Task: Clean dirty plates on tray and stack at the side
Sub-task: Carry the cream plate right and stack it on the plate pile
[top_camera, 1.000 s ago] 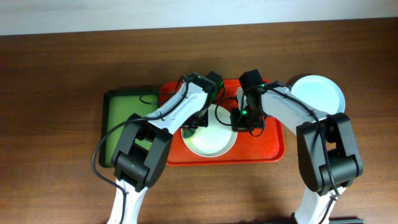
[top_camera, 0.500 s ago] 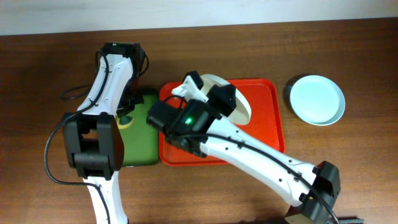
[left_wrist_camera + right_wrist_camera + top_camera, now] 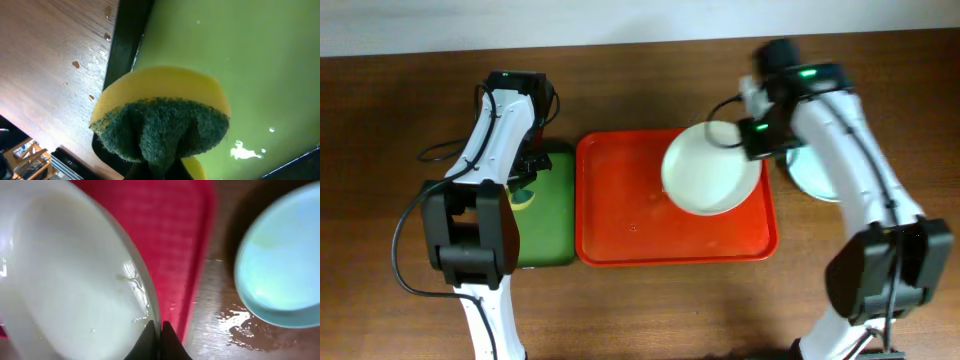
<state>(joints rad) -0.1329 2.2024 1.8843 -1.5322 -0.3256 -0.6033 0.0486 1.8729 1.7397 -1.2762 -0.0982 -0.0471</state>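
Note:
My right gripper (image 3: 758,136) is shut on the rim of the cream-white plate (image 3: 708,170) and holds it over the right end of the red tray (image 3: 620,215). In the right wrist view the fingers (image 3: 160,332) pinch the plate's edge (image 3: 65,280) above the tray (image 3: 175,235). The pale blue plate (image 3: 812,175) lies on the table right of the tray, partly hidden by my right arm, and shows in the right wrist view (image 3: 280,265). My left gripper (image 3: 525,168) is shut on a yellow and green sponge (image 3: 160,117) over the green tray (image 3: 250,70).
The green tray with black rim (image 3: 548,215) sits directly left of the red tray. Water is pooled on the wooden table (image 3: 235,325) between the red tray and the blue plate. A cable (image 3: 440,150) trails left of my left arm.
My right arm has swung from the tray's middle to its right end with the cream-white plate. My left arm moved off the plate to the green tray a second ago and has stayed.

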